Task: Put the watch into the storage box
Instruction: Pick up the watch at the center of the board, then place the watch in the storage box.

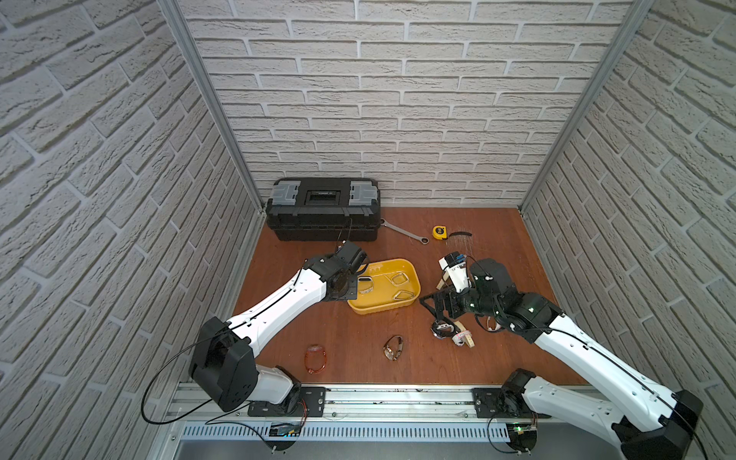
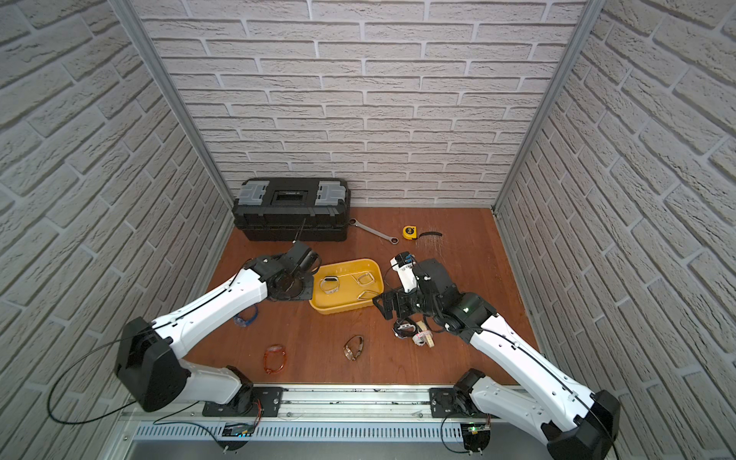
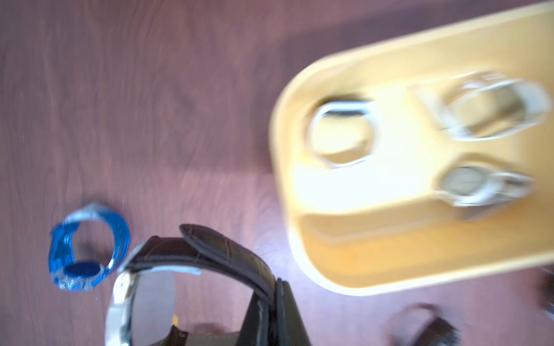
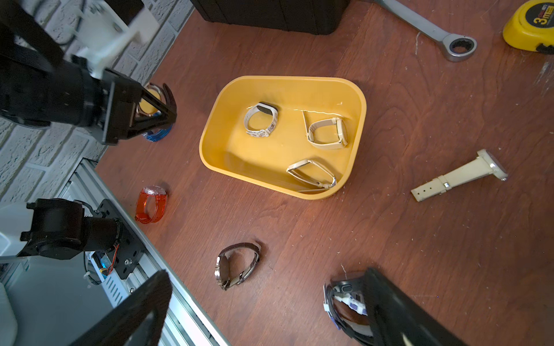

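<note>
Right now one watch [image 3: 224, 248], dark-strapped with a silver case, is pinched in the left gripper [image 4: 169, 112], whose jaws are closed tight on the strap. It hangs outside the storage box [image 1: 382, 308], at 9 o'clock of it in the top views, above the table.

One storage box is present, and three watches lie inside: a white-band watch [image 4: 260, 119], a beige-band watch [image 4: 326, 133] and a silver watch [image 4: 311, 175].

Loose on the table [image 1: 498, 259] around the box are:
- one blue watch [image 3: 87, 248] at 8 o'clock
- one orange watch [image 4: 150, 203] at 7 o'clock
- one brown-strap watch [image 4: 236, 265] at 6 o'clock
- one cream watch [image 4: 458, 175], laid out flat at 3 o'clock
- a dark cluster [image 4: 344, 299] at 4 o'clock, which holds a black watch and a purple-and-white patterned strap; I cannot tell whether these are one piece or two

Farther out there is one black toolbox [image 1: 322, 209] at 11 o'clock, one wrench [image 4: 431, 27] at 12 to 1 o'clock, and one yellow tape measure [image 4: 530, 27] at 1 o'clock.

The only readable writing is "3m" on the tape measure. The toolbox label is too small to read.

The right gripper [image 4: 266, 274] has its jaws spread wide and holds nothing. One finger sits over the dark cluster, and they do not touch.
</note>
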`<act>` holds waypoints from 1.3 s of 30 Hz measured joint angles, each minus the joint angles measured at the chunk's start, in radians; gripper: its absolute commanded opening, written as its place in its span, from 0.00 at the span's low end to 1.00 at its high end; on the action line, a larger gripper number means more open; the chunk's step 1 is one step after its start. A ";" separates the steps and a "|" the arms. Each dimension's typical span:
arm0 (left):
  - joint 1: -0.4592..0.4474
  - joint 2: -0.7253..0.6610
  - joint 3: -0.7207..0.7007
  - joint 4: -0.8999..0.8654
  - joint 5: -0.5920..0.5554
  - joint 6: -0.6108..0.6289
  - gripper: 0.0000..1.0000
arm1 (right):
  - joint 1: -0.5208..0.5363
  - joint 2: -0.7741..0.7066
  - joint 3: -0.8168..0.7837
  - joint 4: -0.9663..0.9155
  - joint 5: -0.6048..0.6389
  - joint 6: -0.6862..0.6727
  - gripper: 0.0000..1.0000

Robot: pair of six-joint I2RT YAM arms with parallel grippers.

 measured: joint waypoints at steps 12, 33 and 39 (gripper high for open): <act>-0.073 0.579 0.455 0.030 0.043 0.179 0.00 | -0.077 -0.068 0.005 -0.038 0.023 0.012 1.00; -0.080 0.732 0.481 0.100 0.120 0.229 0.44 | -0.227 -0.001 -0.021 -0.065 0.021 0.031 1.00; -0.100 0.692 0.463 0.092 0.101 0.222 0.71 | -0.342 0.112 -0.068 -0.003 -0.030 0.067 0.94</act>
